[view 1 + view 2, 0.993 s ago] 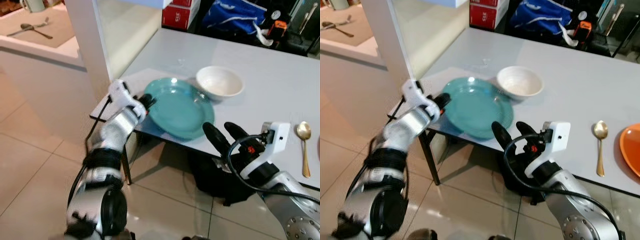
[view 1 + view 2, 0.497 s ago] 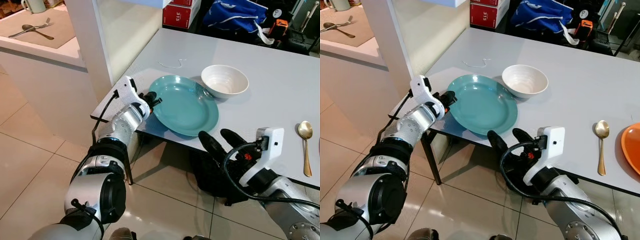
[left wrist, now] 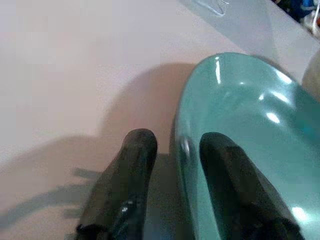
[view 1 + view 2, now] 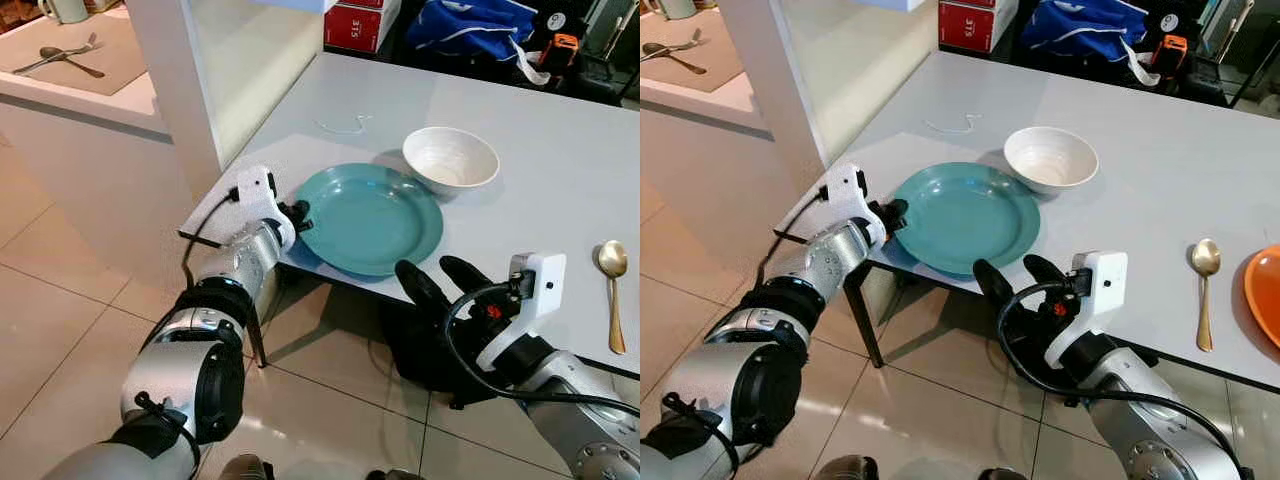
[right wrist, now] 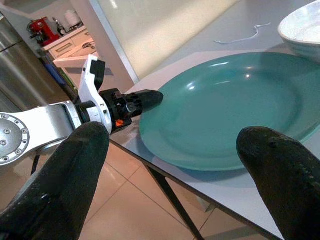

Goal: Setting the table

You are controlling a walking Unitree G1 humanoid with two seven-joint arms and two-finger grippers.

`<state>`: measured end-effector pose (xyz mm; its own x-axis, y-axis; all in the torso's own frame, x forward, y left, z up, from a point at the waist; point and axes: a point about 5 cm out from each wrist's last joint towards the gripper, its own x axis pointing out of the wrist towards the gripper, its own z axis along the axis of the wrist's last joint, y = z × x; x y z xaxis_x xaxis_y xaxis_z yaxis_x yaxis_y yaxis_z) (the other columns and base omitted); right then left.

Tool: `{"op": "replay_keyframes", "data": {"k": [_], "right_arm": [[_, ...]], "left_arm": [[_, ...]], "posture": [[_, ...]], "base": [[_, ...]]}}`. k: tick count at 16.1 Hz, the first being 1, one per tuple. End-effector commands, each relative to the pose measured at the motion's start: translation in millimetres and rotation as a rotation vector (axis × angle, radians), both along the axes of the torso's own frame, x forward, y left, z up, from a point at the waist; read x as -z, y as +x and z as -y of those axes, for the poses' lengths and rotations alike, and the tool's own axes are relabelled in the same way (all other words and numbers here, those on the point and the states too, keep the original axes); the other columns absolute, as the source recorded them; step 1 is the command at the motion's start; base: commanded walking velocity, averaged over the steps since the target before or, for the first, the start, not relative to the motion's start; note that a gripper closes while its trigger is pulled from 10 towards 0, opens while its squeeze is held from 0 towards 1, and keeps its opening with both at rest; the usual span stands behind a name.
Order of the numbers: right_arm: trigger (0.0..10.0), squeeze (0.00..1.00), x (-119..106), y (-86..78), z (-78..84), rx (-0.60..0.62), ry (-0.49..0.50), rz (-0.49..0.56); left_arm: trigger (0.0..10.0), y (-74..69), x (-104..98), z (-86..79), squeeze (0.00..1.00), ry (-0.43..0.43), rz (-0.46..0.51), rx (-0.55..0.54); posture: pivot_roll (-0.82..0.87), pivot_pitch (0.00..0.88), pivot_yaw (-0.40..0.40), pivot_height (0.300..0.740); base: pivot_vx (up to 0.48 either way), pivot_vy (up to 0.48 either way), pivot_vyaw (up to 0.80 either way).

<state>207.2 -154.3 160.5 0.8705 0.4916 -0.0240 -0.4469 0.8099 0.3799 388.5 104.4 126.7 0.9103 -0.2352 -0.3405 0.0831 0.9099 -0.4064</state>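
left eye view puts my left hand (image 4: 300, 214) at the teal plate (image 4: 372, 217) in mid-frame – its fingers (image 3: 225, 165) straddle the left rim, one inside, one outside. the plate lies flat on the counter (image 4: 540, 190), just beside the white bowl (image 4: 450, 160). my right hand (image 4: 440, 282) hovers spread apart at lower right, holding nothing.

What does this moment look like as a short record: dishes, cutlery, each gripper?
surface: grey table
plate: teal plate flat near the table's front edge
bowl: white bowl just behind the plate
cutlery: gold spoon to the right, apart from the plate
left gripper: fingers straddle the plate's rim, one inside, one outside
right gripper: open, by the table edge, holding nothing
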Motion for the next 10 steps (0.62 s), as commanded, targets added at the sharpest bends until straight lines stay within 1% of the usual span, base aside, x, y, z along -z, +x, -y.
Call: {"op": "replay_keyframes", "data": {"k": [1,2,3,4,5,6,7,8,9,10], "right_arm": [[10.0,0.00,-5,1.3,0.6,0.007,0.000,0.027],[10.0,0.00,-5,2.0,0.3,0.005,-0.002,0.028],[10.0,0.00,-5,3.1,-0.2,0.003,-0.002,0.031],[10.0,0.00,-6,3.4,-0.6,0.002,0.000,0.034],[10.0,0.00,-7,3.2,-1.0,0.004,-0.002,0.041],[10.0,0.00,-7,2.8,-0.9,0.004,-0.026,0.048],[10.0,0.00,-8,2.2,-1.6,0.000,-0.078,0.061],[10.0,0.00,-10,3.3,-4.5,0.011,-0.123,0.096],[10.0,0.00,-14,7.8,-4.7,0.066,-0.159,0.142],[10.0,0.00,-18,15.4,-1.0,0.170,-0.165,0.183]], "left_arm": [[10.0,3.6,-8,1.3,1.00,0.105,0.052,0.032],[10.0,4.8,-12,0.6,0.00,0.205,0.111,0.060],[10.0,6.2,-20,1.7,0.00,0.266,0.203,0.085],[10.0,6.9,-28,1.9,0.00,0.254,0.271,0.076],[10.0,7.0,-44,-2.0,0.00,0.237,0.393,0.038],[10.0,5.8,-53,-6.0,0.00,0.233,0.453,0.010],[10.0,1.6,-65,-12.5,0.00,0.243,0.533,-0.019],[10.0,-11.3,-71,-17.4,0.00,0.289,0.604,0.016],[10.0,-26.3,-75,-23.0,0.00,0.310,0.659,0.032],[10.0,-38.3,-77,-29.1,0.00,0.363,0.690,0.027]], "posture": [[-0.04,0.082,0.008,0.740],[-0.04,0.080,0.007,0.740],[-0.04,0.077,0.010,0.740],[-0.04,0.076,0.012,0.740],[-0.04,0.074,0.019,0.740],[-0.04,0.074,0.019,0.740],[-0.03,0.072,0.021,0.740],[-0.02,0.071,0.026,0.740],[-0.02,0.071,0.026,0.740],[-0.01,0.071,0.020,0.740]], "base": [[0.000,0.000,0.00],[0.000,0.000,0.00],[0.000,0.000,0.00],[0.000,0.000,0.00],[0.000,0.000,0.00],[0.000,0.000,0.00],[0.000,0.000,0.00],[0.000,0.000,0.00],[0.000,0.000,0.00],[0.000,0.000,0.00]]}}
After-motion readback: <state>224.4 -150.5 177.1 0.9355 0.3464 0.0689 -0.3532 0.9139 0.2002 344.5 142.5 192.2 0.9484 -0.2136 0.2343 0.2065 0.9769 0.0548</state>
